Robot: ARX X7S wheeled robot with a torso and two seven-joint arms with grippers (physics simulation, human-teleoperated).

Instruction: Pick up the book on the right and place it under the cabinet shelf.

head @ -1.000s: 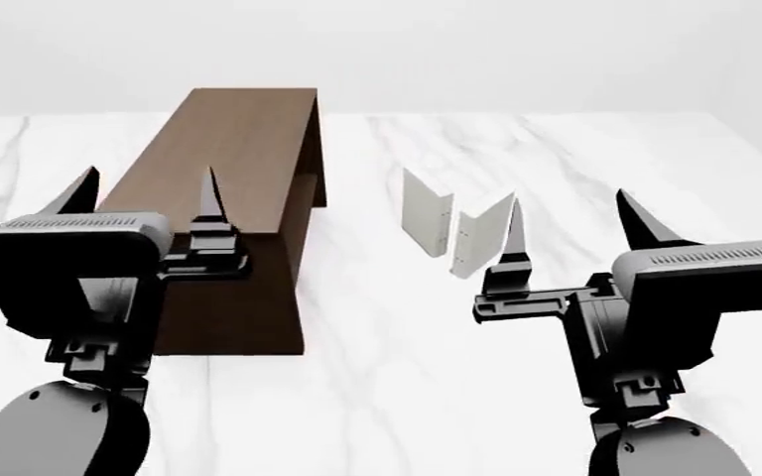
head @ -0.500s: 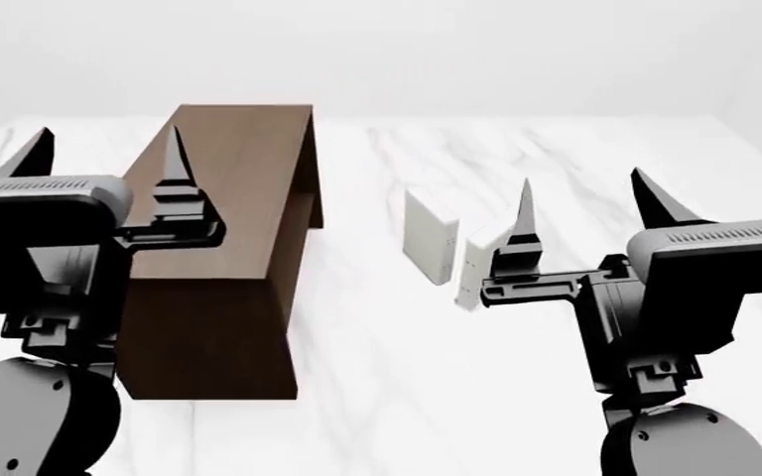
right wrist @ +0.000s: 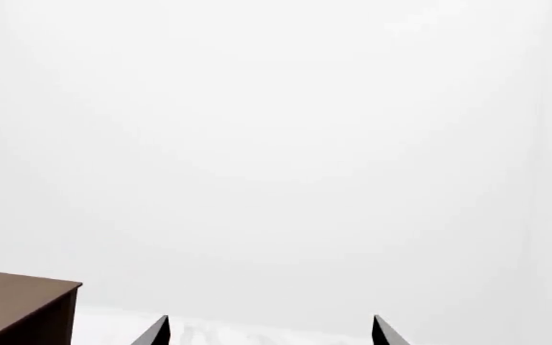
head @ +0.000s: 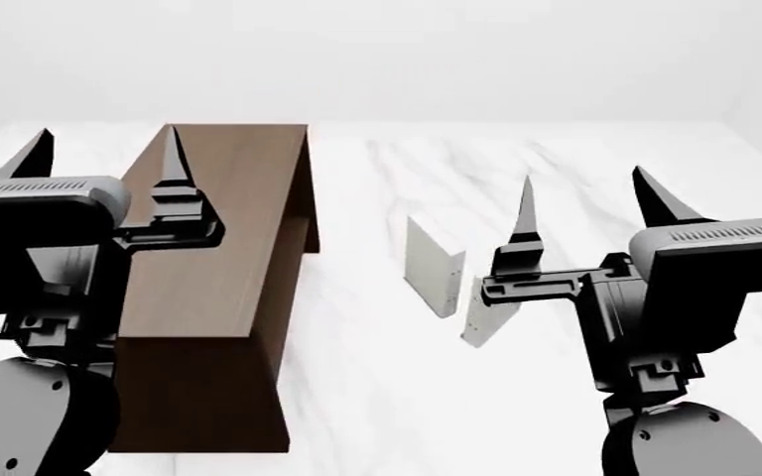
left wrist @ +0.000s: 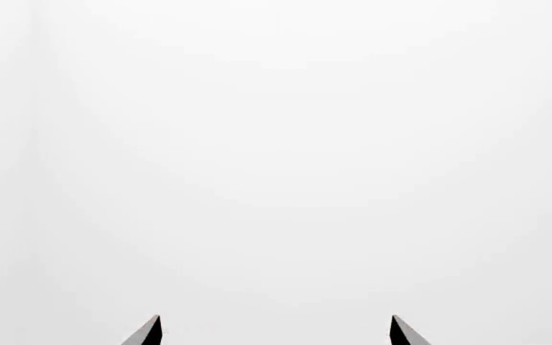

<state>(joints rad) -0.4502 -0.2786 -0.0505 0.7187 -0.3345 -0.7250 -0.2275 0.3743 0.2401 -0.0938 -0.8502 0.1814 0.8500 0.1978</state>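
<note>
Both hands, left (head: 100, 159) and right (head: 593, 203), hover with fingers apart, holding nothing. The book (head: 490, 319) stands on the table (head: 381, 397), right of the cabinet (head: 229, 248).

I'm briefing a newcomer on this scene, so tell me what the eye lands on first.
First the big dark brown cabinet at left on the white marble table. Next, two open black grippers raised in front: the left gripper over the cabinet's near end, the right gripper beside the books. The thin white book stands just right of a thicker book.
</note>
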